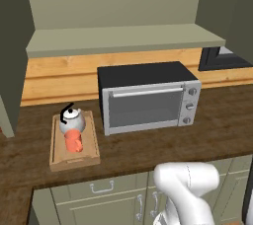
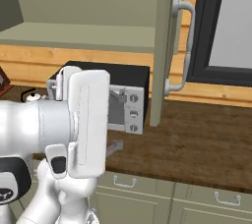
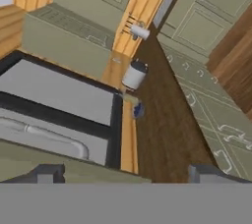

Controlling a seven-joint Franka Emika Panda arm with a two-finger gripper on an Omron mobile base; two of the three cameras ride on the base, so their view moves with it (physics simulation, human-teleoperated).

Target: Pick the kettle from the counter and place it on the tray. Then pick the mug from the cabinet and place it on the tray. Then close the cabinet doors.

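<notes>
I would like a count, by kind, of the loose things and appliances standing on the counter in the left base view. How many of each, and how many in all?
Kettle: 1
Mug: 1
Tray: 1
Microwave: 1
Total: 4
The kettle and the mug are on the tray; the tray and the microwave stand on the counter.

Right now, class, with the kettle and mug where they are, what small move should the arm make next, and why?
Probably swing the open gripper toward the right cabinet door and its handle to push it shut. The kettle and mug already sit on the tray, yet the door stands open over the counter.
</notes>
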